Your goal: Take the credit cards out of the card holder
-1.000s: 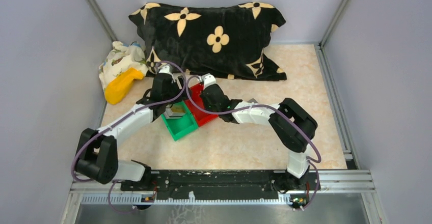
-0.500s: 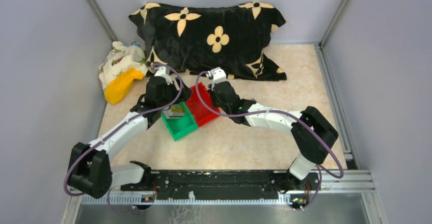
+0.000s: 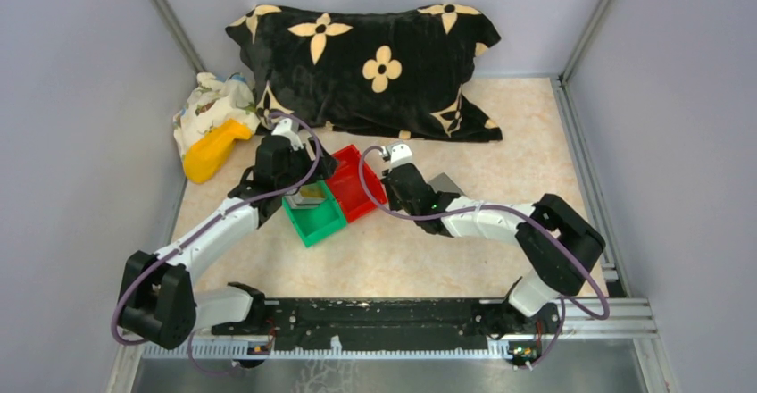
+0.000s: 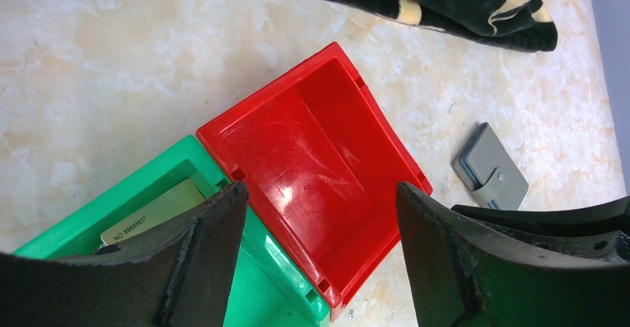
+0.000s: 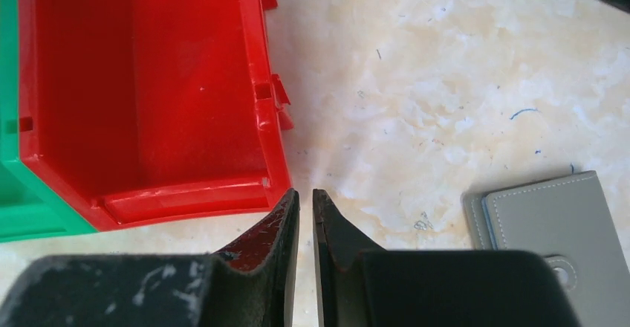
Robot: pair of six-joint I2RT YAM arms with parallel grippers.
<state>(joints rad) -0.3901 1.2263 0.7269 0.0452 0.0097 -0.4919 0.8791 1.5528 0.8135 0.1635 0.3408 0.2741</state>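
Note:
The grey card holder (image 3: 444, 183) lies flat and closed on the table, right of the red bin (image 3: 353, 154). It also shows in the left wrist view (image 4: 490, 167) and the right wrist view (image 5: 557, 227). A pale card (image 4: 148, 212) lies in the green bin (image 4: 148, 186). My left gripper (image 4: 319, 187) is open and empty, above the two bins. My right gripper (image 5: 305, 192) is shut with nothing between its fingers, just off the red bin's (image 5: 256, 59) near corner and left of the card holder. The red bin looks empty.
A black pillow with cream flowers (image 3: 375, 67) lies across the back. A yellow object (image 3: 212, 150) and a patterned cloth (image 3: 210, 103) sit at the back left. Grey walls close in both sides. The green bin (image 3: 312, 229) touches the red bin's left side.
My right gripper has drawn back from over the red bin toward the right, uncovering the card holder beside it. My left gripper has barely moved and holds above the bins.

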